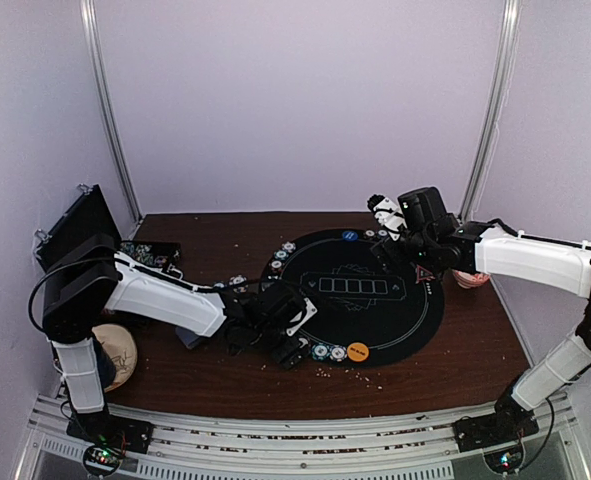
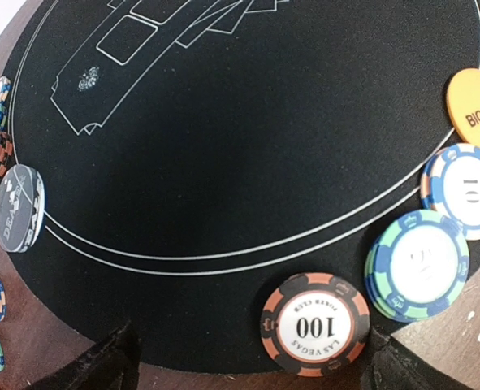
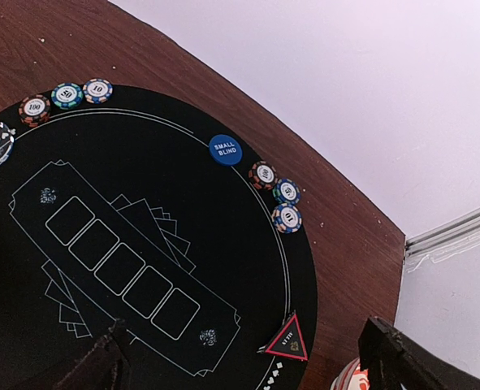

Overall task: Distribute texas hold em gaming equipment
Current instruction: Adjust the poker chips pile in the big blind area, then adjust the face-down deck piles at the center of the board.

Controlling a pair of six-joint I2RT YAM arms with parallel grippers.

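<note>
The left gripper hangs low over the near rim of the round black mat, its jaws spread wide with nothing between them. Just in front of it a red-orange 100 chip lies on the mat's edge. A green chip stack, a blue-and-white 10 chip and the orange BIG BLIND disc follow along that rim. A clear dealer button sits on the mat's left edge.

The right gripper is above the mat's far right side, jaws apart and empty. The blue SMALL BLIND disc lies on the mat's far edge, three chips next to it along the rim. The red triangle marker rests on the right rim. A red-and-white bowl stands just off the mat.
</note>
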